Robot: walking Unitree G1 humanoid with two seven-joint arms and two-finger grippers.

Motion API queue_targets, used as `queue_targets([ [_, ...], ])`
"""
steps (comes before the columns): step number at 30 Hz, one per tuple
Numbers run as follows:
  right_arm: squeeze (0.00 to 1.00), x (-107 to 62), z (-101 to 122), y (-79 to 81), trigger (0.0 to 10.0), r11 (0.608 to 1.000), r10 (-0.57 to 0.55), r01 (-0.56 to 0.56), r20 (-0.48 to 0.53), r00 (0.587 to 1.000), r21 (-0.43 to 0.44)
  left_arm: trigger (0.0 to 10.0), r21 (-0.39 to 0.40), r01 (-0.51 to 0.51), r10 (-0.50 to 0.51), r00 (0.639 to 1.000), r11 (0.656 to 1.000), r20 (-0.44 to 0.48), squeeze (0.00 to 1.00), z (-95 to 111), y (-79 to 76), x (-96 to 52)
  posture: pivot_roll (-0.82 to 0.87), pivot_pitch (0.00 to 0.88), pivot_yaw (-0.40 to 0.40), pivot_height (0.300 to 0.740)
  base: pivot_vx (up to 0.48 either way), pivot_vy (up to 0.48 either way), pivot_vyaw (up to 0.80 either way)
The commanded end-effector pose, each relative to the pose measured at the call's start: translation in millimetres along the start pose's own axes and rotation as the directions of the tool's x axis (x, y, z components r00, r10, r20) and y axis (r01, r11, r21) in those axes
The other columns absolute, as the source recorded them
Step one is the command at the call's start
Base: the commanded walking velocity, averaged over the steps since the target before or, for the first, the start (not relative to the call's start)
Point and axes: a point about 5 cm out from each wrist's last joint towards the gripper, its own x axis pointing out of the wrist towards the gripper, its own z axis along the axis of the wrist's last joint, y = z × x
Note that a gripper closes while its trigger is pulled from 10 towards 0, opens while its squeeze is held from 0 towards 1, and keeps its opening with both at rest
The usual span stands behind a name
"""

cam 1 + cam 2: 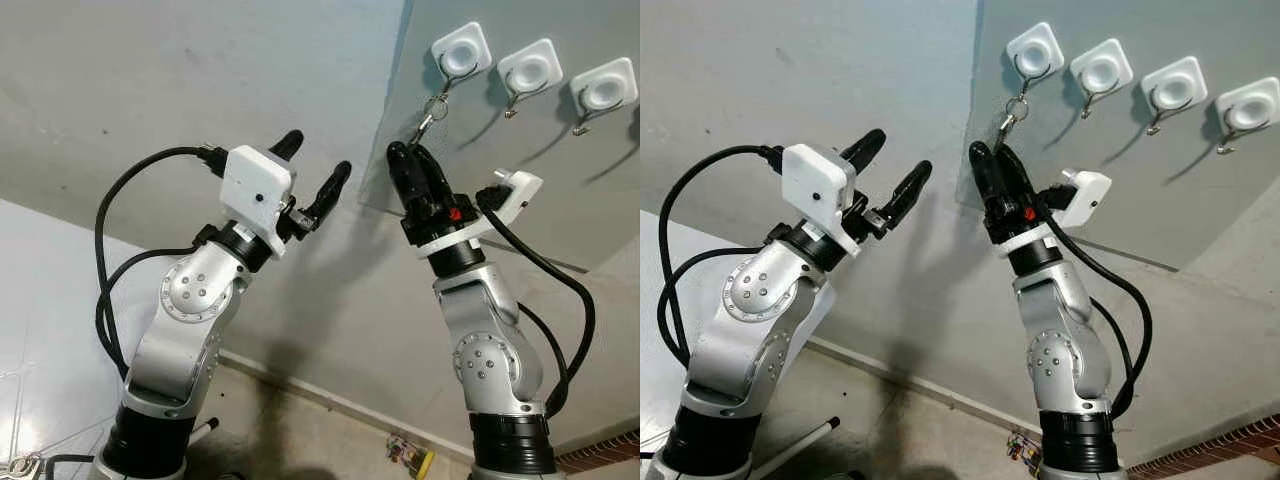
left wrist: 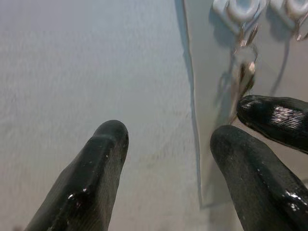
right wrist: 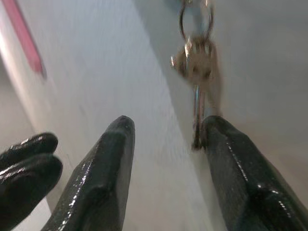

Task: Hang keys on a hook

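keys (image 1: 430,112) hang by their ring from the leftmost hook (image 1: 460,52) of a row of white square hooks on the grey wall panel (image 1: 530,190), so the hanging looks about done. right gripper (image 1: 412,165) sits just under the keys, at 6 o'clock from them; in the right wrist view its fingers (image 3: 103,178) are spread apart with the key blade tip just beside one finger, maybe touching, can't tell, and gripping nothing. left gripper (image 1: 315,170) is raised at 9 o'clock from the right one, fingers wide apart, holding nothing, close to the wall. second hook (image 1: 530,70) and third hook (image 1: 603,88) at 3 o'clock from the first carry nothing. risks, as judgement: if the right gripper pulls away with a finger still against the blade it could drag the ring up off the hook and drop the keys; a sideways sweep could knock the keys swinging or bump the stick-on hook loose; the two grippers are close together and could clash on retreat. no readable brands, labels or writing anywhere; a small colourful thing on the floor (image 1: 411,455) is too small to read.
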Motion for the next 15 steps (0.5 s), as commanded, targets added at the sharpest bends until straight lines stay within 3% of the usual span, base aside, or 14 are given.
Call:
queue_targets([
  [1,1.0,-1.7,-3,-0.2,10.0,1.0,0.005,-0.006,-0.008,1.0,-0.024,10.0,0.007,-0.01,0.01,1.0,1.0,-0.001,0.0,-1,-0.7,-0.3,-0.07,0.118,-0.058,0.74,0.0,0.0,0.0],
  [5,1.0,-8.6,-18,-3.4,10.0,0.994,0.017,-0.025,-0.079,0.997,-0.108,10.0,0.015,-0.023,0.024,0.998,1.0,-0.053,0.0,-21,-5.8,-12.5,-0.06,0.12,-0.064,0.74,0.0,0.0,0.0],
  [6,0.36,-12.1,-23,-5.0,10.0,0.991,0.013,-0.027,-0.103,0.995,-0.13,10.0,0.028,-0.031,0.033,0.996,0.999,-0.078,0.0,-30,-8.2,-17.4,-0.06,0.121,-0.065,0.74,0.0,0.0,0.0],
  [7,0.36,-12.1,-23,-5.0,10.0,0.991,0.013,-0.027,-0.103,0.995,-0.13,10.0,0.028,-0.031,0.033,0.996,0.999,-0.078,0.0,-30,-8.2,-17.4,-0.06,0.121,-0.065,0.74,0.0,0.0,0.0],
  [8,0.0,-14.7,-27,-6.9,10.0,0.99,0.003,-0.02,-0.116,0.993,-0.142,10.0,0.034,-0.04,0.043,0.995,0.999,-0.094,0.0,-36,-9.7,-20.2,-0.06,0.121,-0.065,0.74,0.0,0.0,0.0],
  [10,0.0,-15.3,-28,-7.4,10.0,0.989,0.0,-0.017,-0.12,0.993,-0.145,10.0,0.033,-0.042,0.045,0.994,0.999,-0.096,0.0,-37,-9.9,-20.7,-0.06,0.121,-0.065,0.74,0.0,0.0,0.0],
  [15,0.0,-32.0,-49,-20.1,10.0,0.981,-0.054,0.015,-0.195,0.979,-0.194,10.0,0.016,-0.112,0.113,0.973,0.994,-0.203,0.0,-70,-8.9,-34.8,-0.06,0.121,-0.066,0.74,0.0,0.0,0.0],
])
